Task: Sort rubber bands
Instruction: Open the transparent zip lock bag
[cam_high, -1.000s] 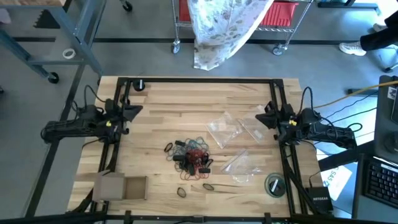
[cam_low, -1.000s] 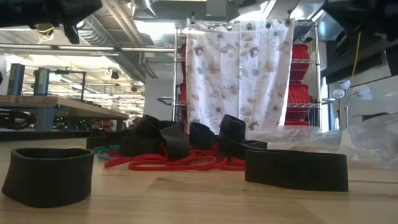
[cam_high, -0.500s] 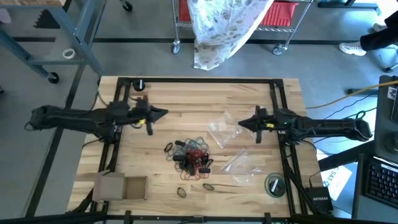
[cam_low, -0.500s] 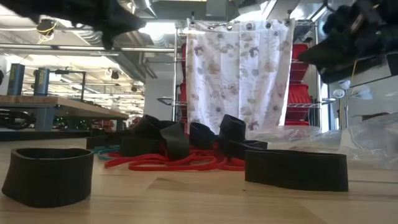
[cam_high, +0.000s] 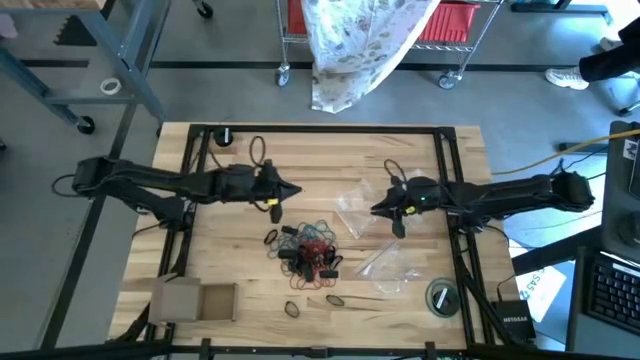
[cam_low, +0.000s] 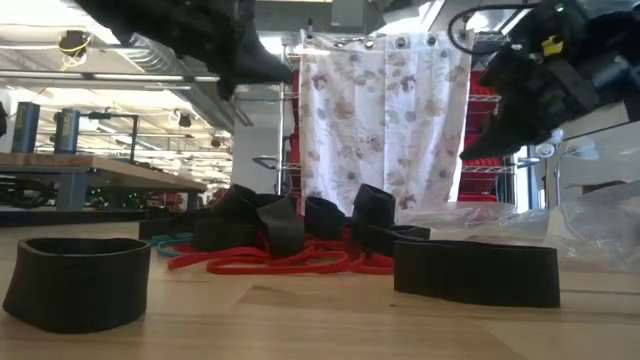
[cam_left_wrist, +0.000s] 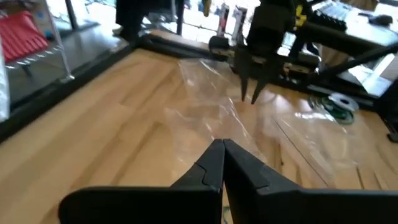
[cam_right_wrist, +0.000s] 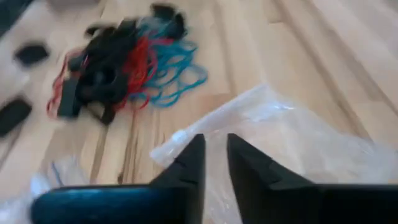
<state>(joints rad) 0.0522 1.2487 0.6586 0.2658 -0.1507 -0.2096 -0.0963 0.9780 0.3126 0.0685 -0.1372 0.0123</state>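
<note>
The rubber bands (cam_high: 305, 250) lie in a tangled pile of red, black and teal loops at the table's middle; the right wrist view shows the pile (cam_right_wrist: 124, 62) too. A few loose black bands (cam_high: 335, 298) rest flat nearer the front edge. My left gripper (cam_high: 295, 190) hovers shut above the bare wood just beyond the pile, its fingertips together (cam_left_wrist: 222, 146). My right gripper (cam_high: 376, 210) hangs over the clear plastic bags (cam_high: 362, 212) to the pile's right, with a narrow gap between its fingers (cam_right_wrist: 214, 142) and nothing in it.
A second clear bag (cam_high: 390, 265) lies at the near right. A tape roll (cam_high: 440, 297) sits by the right front corner, and an open cardboard box (cam_high: 195, 300) at the left front. A black frame (cam_high: 320, 128) runs along the table's edges.
Both arms have stretched out from the table's sides toward its middle and tipped their grippers downward. My left gripper has come rightward to just beyond the pile. My right gripper has come leftward and lower, over the clear bags. The bands and bags have stayed put.
</note>
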